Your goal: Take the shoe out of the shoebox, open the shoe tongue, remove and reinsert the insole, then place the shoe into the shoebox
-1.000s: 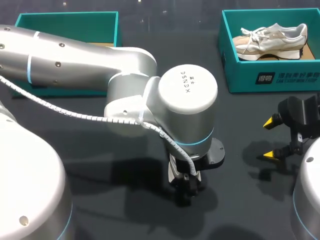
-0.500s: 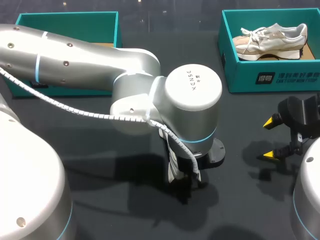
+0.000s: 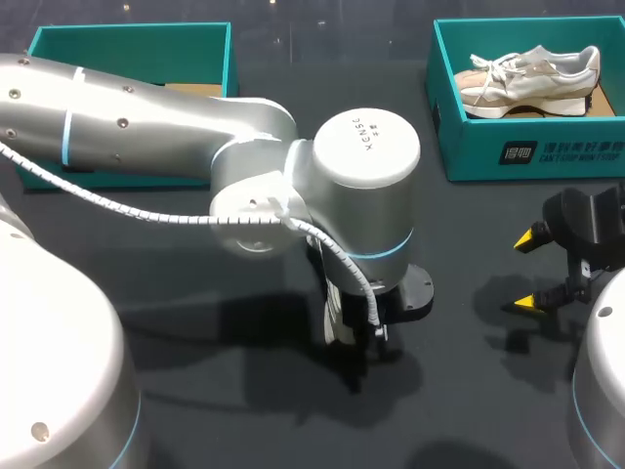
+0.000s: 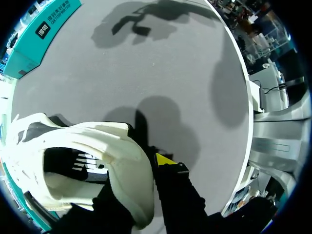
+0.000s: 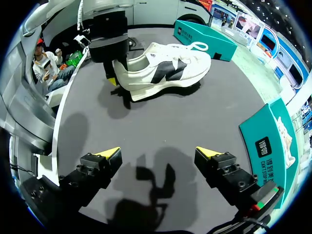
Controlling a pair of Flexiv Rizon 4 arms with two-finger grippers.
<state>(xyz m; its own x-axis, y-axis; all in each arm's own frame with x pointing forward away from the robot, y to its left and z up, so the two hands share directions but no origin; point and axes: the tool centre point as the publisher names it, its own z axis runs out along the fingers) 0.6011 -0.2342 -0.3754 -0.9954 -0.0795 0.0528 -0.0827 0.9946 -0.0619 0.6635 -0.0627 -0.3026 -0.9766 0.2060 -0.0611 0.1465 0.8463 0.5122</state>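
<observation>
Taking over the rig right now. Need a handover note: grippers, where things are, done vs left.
Left gripper: jaws shut on the heel of the white shoe, one finger inside, one outside.
Right gripper: open, empty, over bare table, apart from the shoe.
White shoe stands upright mid-table, out of its box. Right shoebox holds a second shoe; what shows of the left shoebox has no shoe.
Done: shoe taken out.
Left: open tongue, insole out and back in, shoe back into box.

Left arm (image 3: pixel 146 127) lowers the left gripper (image 4: pixel 148 168) slightly and closes it, with the shoe (image 4: pixel 97 146) heel between its fingers.
</observation>
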